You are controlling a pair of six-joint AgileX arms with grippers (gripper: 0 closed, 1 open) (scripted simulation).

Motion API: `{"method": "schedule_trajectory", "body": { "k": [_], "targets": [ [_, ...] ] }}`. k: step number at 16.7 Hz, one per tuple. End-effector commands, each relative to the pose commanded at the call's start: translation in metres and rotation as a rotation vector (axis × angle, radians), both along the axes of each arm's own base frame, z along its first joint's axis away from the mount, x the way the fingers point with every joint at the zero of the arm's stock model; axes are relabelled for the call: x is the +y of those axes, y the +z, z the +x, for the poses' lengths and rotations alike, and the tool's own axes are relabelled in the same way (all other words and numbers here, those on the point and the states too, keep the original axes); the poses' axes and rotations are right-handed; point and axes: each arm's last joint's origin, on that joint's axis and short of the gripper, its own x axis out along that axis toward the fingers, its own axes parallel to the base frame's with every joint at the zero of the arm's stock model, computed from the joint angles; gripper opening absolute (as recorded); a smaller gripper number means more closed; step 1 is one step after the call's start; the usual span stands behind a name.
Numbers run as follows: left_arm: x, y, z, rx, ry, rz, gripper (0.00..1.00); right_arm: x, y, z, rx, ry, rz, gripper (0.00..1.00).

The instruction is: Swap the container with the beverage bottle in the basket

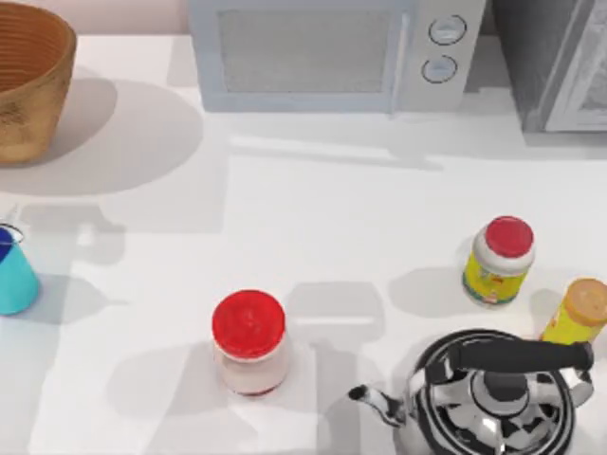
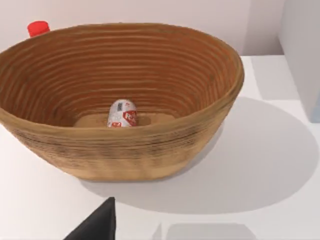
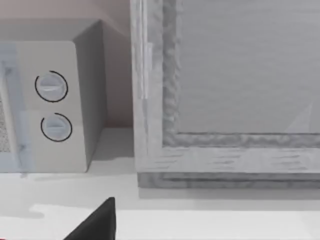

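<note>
The brown woven basket [image 1: 28, 76] stands at the table's back left corner. In the left wrist view the basket [image 2: 150, 150] is close ahead, and the small white beverage bottle [image 2: 123, 114] with red print rests on its floor. A dark part of my left gripper [image 2: 97, 225] shows just short of the basket's outer wall, touching nothing. The turquoise container [image 1: 11, 275] with a dark blue rim stands upright at the table's left edge, in front of the basket. A dark part of my right gripper [image 3: 97, 222] faces the appliances at the back right, away from the task's things.
A red-lidded clear jar [image 1: 248, 341] stands front centre. At the right are a yellow-labelled red-capped bottle [image 1: 498, 261], an orange-capped yellow bottle [image 1: 579, 311] and a chrome kettle [image 1: 493, 393]. A microwave [image 1: 322, 52] lines the back. A red cap [image 2: 38, 28] peeks from behind the basket.
</note>
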Motion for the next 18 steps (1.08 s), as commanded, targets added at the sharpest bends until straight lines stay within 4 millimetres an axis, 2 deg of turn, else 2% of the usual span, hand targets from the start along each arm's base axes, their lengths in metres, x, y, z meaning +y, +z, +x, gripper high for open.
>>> {"method": "schedule_trajectory", "body": {
  "k": [4,6,8,10,13,15,18],
  "targets": [
    [0.015,0.035,0.080,0.209,0.000,0.003,1.00,0.000,0.000,0.000,0.000,0.000,0.000,1.00],
    [0.025,0.040,0.126,0.314,-0.001,0.000,1.00,0.000,0.000,0.000,0.000,0.000,0.000,1.00],
    [0.037,0.034,0.172,0.416,-0.003,-0.007,1.00,0.000,0.000,0.000,0.000,0.000,0.000,1.00],
    [0.049,0.018,0.214,0.513,-0.006,-0.017,1.00,0.000,0.000,0.000,0.000,0.000,0.000,1.00],
    [0.068,-0.018,0.267,0.645,-0.012,-0.035,1.00,0.000,0.000,0.000,0.000,0.000,0.000,1.00],
    [0.079,-0.045,0.292,0.720,-0.015,-0.049,1.00,0.000,0.000,0.000,0.000,0.000,0.000,1.00],
    [0.091,-0.082,0.316,0.808,-0.021,-0.067,1.00,0.000,0.000,0.000,0.000,0.000,0.000,1.00]
  ]
}}
